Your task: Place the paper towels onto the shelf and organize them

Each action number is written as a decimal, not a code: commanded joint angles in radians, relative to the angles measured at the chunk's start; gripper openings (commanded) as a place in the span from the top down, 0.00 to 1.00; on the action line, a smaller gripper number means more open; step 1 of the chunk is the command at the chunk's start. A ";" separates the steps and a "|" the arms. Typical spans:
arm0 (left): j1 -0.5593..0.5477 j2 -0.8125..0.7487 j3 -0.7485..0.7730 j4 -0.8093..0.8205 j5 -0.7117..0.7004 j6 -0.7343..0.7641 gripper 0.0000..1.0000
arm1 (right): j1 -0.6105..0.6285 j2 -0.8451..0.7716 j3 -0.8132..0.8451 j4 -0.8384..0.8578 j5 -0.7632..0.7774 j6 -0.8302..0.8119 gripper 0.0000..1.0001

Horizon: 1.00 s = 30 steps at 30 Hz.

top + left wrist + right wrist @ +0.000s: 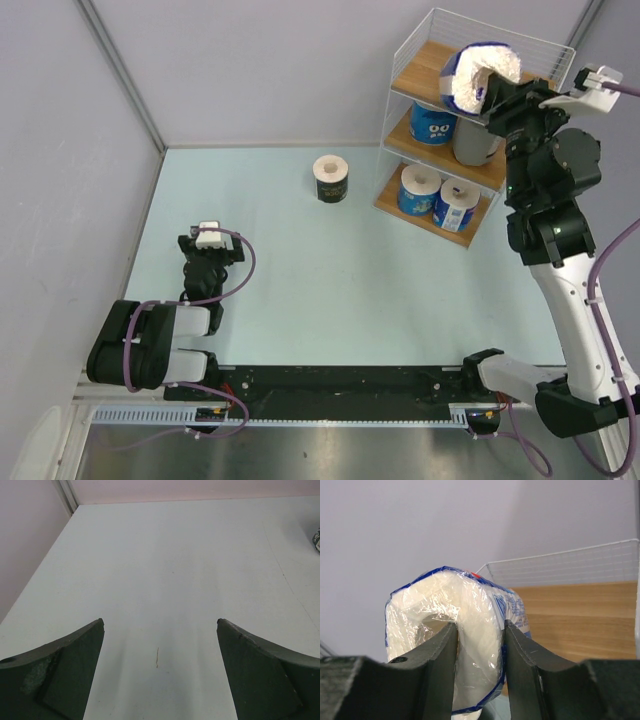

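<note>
Paper towels are sitting in several spots, and one blue roll is hanging pinched in the right claw, whose fingers are squeezing its wall so that the wrapping is bulging. It is hovering above the top board of the shelf, inside the white wire rim, with bare wood showing to its left in the top view; whether it is touching the board I cannot tell. On the middle board another blue roll is standing just beside a grey roll. Two blue rolls are standing side by side on the bottom board. A black roll is standing alone on the table, near the shelf's left edge. Far to the left, the left claw is resting low with jaws spread wide, gripping nothing, with wide bare table lying ahead of it.
</note>
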 commanded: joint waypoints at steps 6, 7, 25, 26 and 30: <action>0.003 -0.007 0.023 0.027 0.020 -0.011 0.00 | -0.161 0.085 0.141 0.023 -0.054 0.039 0.71; 0.003 -0.005 0.024 0.027 0.020 -0.011 0.00 | -0.174 0.091 0.144 0.020 -0.056 0.048 0.71; 0.003 -0.007 0.023 0.027 0.020 -0.011 0.00 | -0.404 0.237 0.226 -0.040 -0.180 0.217 0.72; 0.003 -0.007 0.023 0.027 0.020 -0.011 0.00 | -0.412 0.243 0.224 -0.041 -0.189 0.223 0.72; 0.003 -0.007 0.023 0.027 0.020 -0.011 0.00 | -0.435 0.260 0.224 -0.047 -0.225 0.250 0.72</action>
